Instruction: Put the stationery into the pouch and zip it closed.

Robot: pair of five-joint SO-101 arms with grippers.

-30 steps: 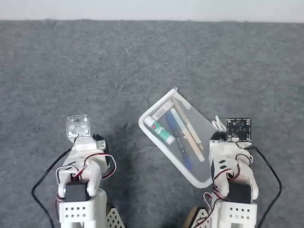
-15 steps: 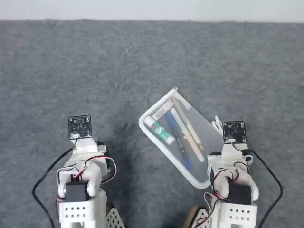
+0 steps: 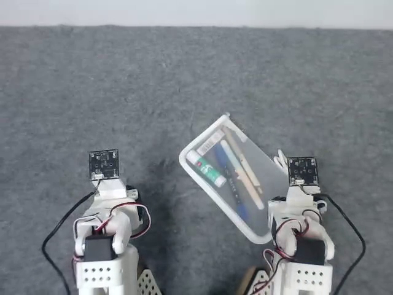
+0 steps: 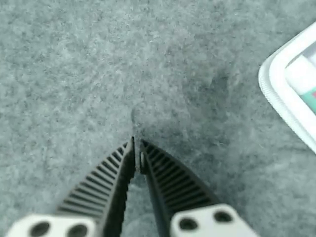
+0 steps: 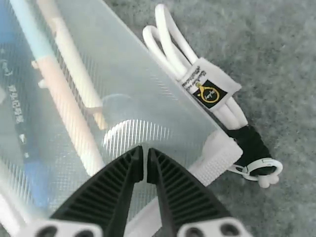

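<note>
With your right gripper [image 5: 144, 165] pinched narrow and empty above the filled pouch [image 3: 265, 175] lying just left of that arm, any drop could snag the white pull cord [image 5: 173, 44] and drag the pouch.

place: lab-style robot bench | evidence: grey felt mat [image 3: 92, 80] laid across it; bare pale wall [image 3: 196, 12] seen behind; servo arms [image 3: 104, 246] left with wiring exposed

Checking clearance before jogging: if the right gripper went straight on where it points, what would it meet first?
Probably the translucent pouch, near its corner by the white cord; the right gripper, shut, points at it, though depth is unclear.
</note>
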